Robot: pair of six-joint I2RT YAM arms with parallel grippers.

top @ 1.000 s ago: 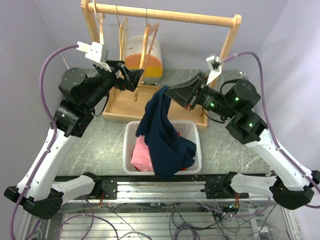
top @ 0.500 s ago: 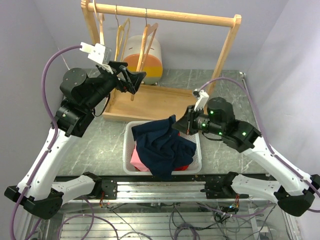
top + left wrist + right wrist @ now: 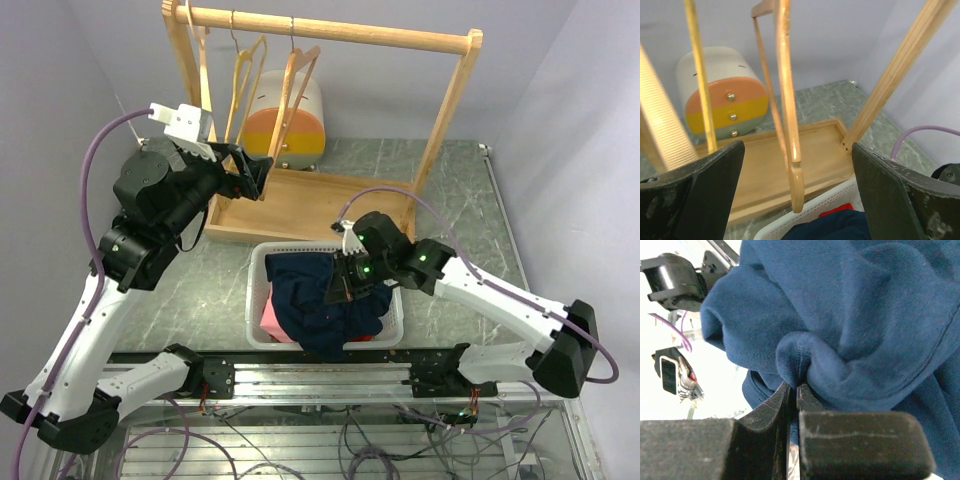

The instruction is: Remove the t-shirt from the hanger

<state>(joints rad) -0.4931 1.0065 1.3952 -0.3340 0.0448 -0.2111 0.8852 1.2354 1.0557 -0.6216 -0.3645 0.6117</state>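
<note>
Top external view: the navy blue fabric t-shirt (image 3: 318,300) now lies bunched in the white slatted plastic basket (image 3: 257,268), one fold spilling over the rim at 6 o'clock. A second ago it hung full length from the right gripper (image 3: 342,285), raised near the rack; half a second ago it was draped across the basket top. That gripper has since descended with it and, per the right wrist view, remains pinched tight on a fold of the cloth. The light wooden hanger (image 3: 291,95), at 12 o'clock from the basket, hangs bare. The left gripper (image 3: 258,172), fingers spread wide and holding nothing, has drawn slightly back toward 9 o'clock. Judgement: removal is effectively achieved, with only release outstanding.
</note>
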